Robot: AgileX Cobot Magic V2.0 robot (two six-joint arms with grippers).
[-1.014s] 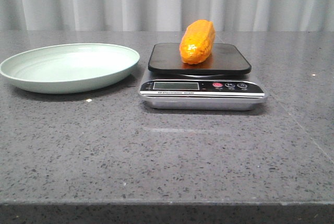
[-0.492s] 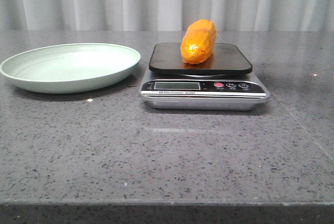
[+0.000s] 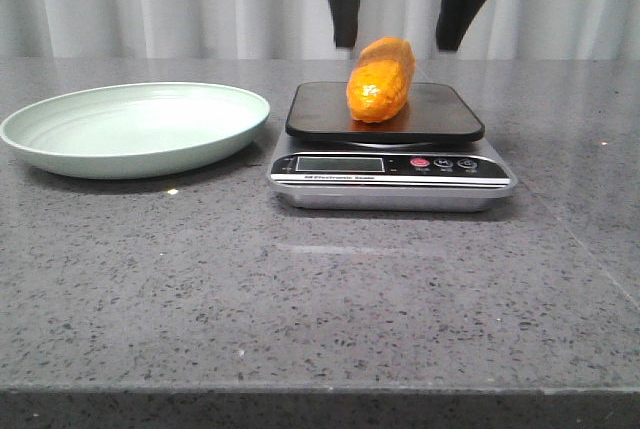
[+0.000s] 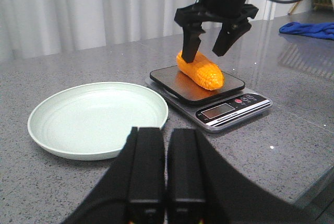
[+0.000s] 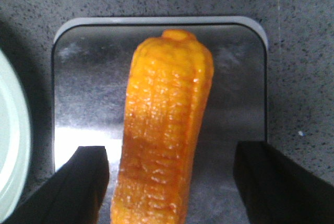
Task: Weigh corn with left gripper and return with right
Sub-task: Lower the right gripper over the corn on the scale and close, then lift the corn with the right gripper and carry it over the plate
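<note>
On the scale's (image 3: 390, 164) black platform you have one corn (image 3: 380, 79) cob lying on its side, with one pale green plate (image 3: 135, 129) just beside the scale on its display's left. Above the corn your right gripper (image 3: 396, 1) hangs with its two fingers spread wide, one on each side of the cob and touching neither it nor the platform. Your left gripper (image 4: 166, 174) sits well back from the scale, nearer the plate, its two fingers pressed together and holding nothing.
</note>
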